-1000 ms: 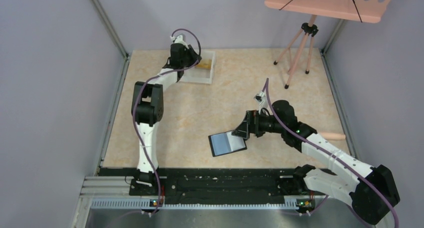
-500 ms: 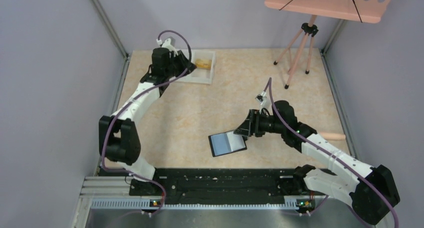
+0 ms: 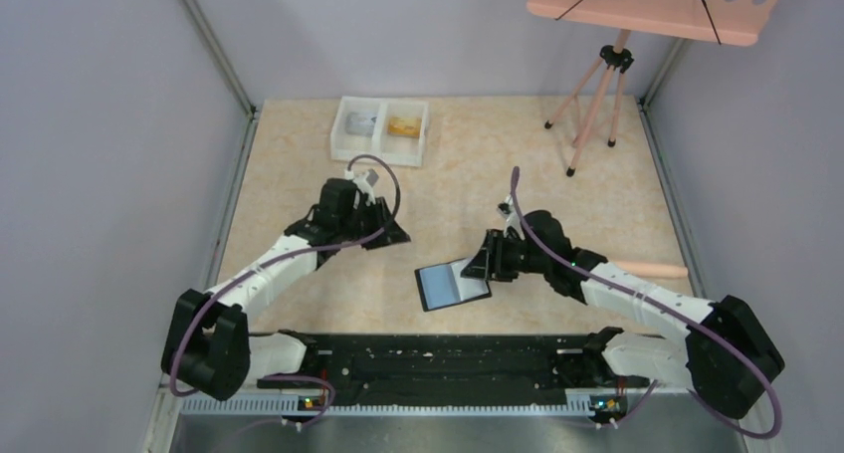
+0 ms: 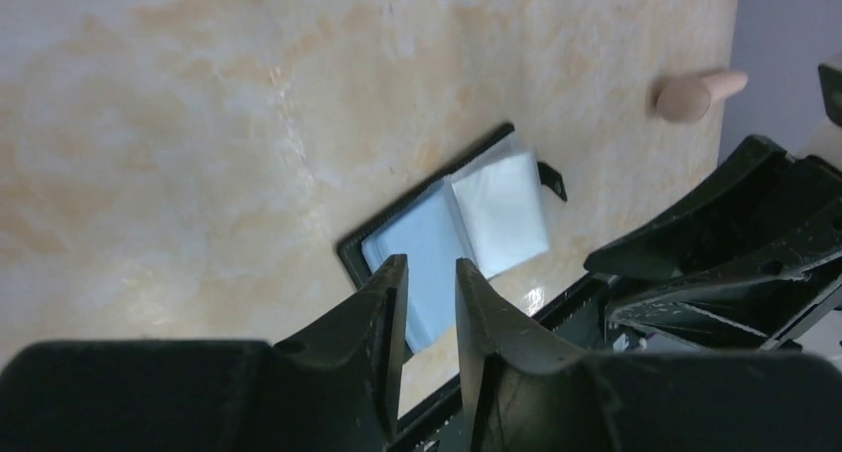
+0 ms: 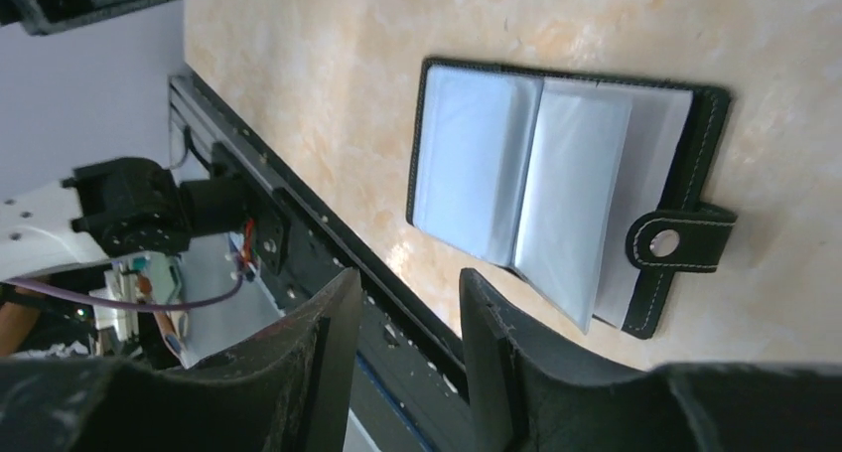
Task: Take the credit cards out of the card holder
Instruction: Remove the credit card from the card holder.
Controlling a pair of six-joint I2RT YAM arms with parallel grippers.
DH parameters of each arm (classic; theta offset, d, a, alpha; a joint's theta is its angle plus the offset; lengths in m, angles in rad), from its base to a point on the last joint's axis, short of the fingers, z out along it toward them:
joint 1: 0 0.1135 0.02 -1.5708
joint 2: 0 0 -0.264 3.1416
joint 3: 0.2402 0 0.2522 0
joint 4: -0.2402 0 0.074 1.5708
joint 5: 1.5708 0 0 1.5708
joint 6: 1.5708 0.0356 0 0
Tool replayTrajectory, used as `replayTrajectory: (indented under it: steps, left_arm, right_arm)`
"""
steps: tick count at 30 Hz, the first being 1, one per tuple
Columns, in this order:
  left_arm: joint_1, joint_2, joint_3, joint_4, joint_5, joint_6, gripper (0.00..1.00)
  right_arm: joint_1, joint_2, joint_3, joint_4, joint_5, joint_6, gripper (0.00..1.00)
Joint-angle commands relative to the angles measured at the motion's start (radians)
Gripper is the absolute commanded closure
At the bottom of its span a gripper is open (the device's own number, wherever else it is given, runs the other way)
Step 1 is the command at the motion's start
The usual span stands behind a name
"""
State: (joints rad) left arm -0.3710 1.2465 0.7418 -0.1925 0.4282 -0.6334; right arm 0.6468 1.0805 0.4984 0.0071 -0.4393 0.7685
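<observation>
A flat, stitched black rectangular card holder [image 3: 453, 285] with pale blue-grey plastic sleeves lies open on the beige marbled tabletop [image 3: 557, 174], near the centre. The right tool [image 3: 471, 269] is just beside its right edge, fingers narrowly parted and empty. The left tool [image 3: 400, 236], also narrowly parted and empty, hangs to its left, slightly farther back.

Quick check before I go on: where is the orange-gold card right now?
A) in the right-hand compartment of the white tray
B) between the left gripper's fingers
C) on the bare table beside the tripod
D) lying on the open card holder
A: the top view shows the orange-gold card lying in the right-hand compartment of the white tray, well apart from the open card holder.
</observation>
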Motion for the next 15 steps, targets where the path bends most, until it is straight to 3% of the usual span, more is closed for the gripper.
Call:
replayTrajectory:
  steps: [1,7,15]
  left_arm:
    - [-0.055,-0.039,-0.094,0.074,0.031,-0.055,0.70]
    - [-0.054,-0.152,-0.136,-0.002,-0.115,-0.035,0.69]
    - [-0.053,-0.424,-0.072,-0.216,-0.470,0.016,0.63]
  right_arm:
    - [0.136,0.110,0.118,-0.074,0.202,-0.035,0.58]
    - [0.307,0.271,0.282,-0.236,0.508,-0.032,0.33]
    - [0.415,0.405,0.398,-0.317,0.682,-0.011,0.21]
